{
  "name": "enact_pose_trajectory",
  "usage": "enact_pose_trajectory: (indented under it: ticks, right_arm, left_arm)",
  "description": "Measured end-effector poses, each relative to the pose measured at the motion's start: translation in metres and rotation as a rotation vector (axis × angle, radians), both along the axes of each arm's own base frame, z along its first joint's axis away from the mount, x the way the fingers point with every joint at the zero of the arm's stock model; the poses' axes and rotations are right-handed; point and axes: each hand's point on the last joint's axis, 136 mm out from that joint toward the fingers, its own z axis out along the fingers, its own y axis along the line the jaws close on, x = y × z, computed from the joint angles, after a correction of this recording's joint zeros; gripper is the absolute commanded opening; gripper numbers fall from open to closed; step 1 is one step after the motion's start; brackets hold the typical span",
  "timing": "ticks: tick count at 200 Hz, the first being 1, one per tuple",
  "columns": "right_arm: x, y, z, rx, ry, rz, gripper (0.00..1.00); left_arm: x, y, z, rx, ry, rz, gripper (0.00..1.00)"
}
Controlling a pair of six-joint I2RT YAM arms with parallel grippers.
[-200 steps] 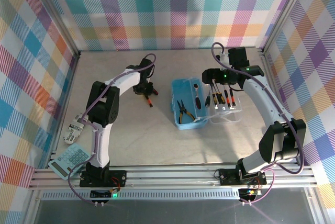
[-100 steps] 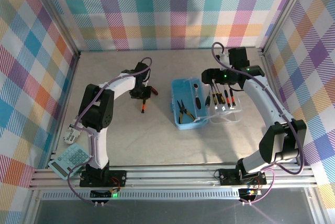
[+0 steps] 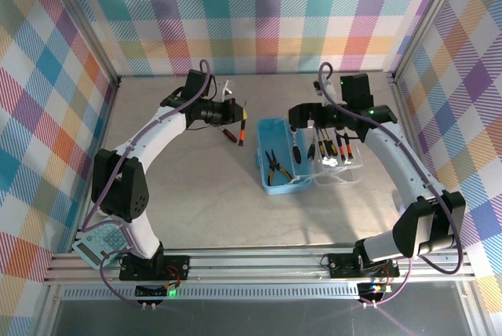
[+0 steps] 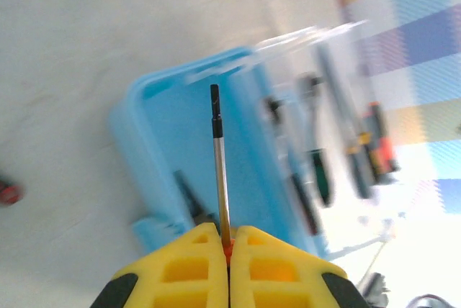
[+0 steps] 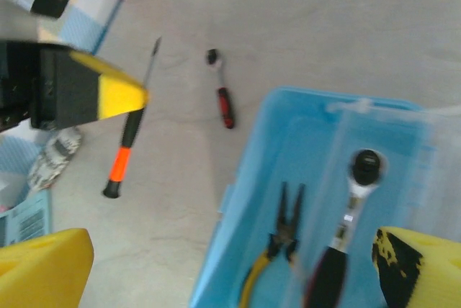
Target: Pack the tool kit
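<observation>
— While the left gripper [image 4: 229,239] is clenched on the screwdriver [image 4: 218,157], what bounds the work area?

— Top view: checked walls [image 3: 259,14] close the table [image 3: 204,202] on its far, left and right sides. A metal rail [image 3: 259,256] runs along the near edge by the arm bases. The blue case [image 3: 271,132] lies open right of centre, with its clear lid [image 3: 349,175] folded out toward the right wall. Bare table lies between case and rail, and also left of the case.

— What sits in that free room?

— A small red-handled tool [image 3: 227,133] lies just left of the case, beside the held screwdriver. A calculator [image 3: 102,243] rests at the near left corner, well apart. In the case lie pliers [image 3: 274,167], and more screwdrivers [image 3: 337,147] lie on the lid side.

— And the right gripper [image 3: 298,116]?

— Its jaws are spread wide and grasp nothing, above the far edge of the case.

— What differs from one second earlier?

— The left gripper was then down at the table, nearer the rail. It now stands closer to the far wall and to the case, and the screwdriver has come with it. In the wrist view the shaft points at the case. The right gripper has shifted left. Case, pliers and calculator keep their places.
</observation>
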Motion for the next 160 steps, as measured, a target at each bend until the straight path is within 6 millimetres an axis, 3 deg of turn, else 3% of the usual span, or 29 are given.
enact_pose_trajectory:
  ticks: [39, 63, 76, 106, 157, 160]
  right_arm:
    - [-0.013, 0.051, 0.001, 0.084, 0.012, 0.123, 0.87]
    - [-0.014, 0.074, -0.013, 0.096, 0.052, 0.167, 0.80]
    - [-0.014, 0.084, -0.023, 0.094, 0.079, 0.179, 0.70]
    - [-0.011, 0.092, -0.032, 0.100, 0.120, 0.170, 0.44]
    - [-0.002, 0.093, -0.021, 0.112, 0.092, 0.136, 0.00]
    - [-0.001, 0.093, -0.021, 0.114, 0.097, 0.133, 0.00]
  left_arm:
    - [-0.003, -0.036, 0.042, -0.200, -0.043, -0.067, 0.00]
    - [-0.004, -0.044, 0.054, -0.255, -0.050, -0.084, 0.00]
    - [-0.006, -0.047, 0.056, -0.272, -0.049, -0.092, 0.00]
    - [-0.008, -0.050, 0.057, -0.296, -0.039, -0.100, 0.00]
    - [-0.009, -0.053, 0.059, -0.319, -0.054, -0.114, 0.00]
    - [-0.009, -0.052, 0.060, -0.319, -0.056, -0.112, 0.04]
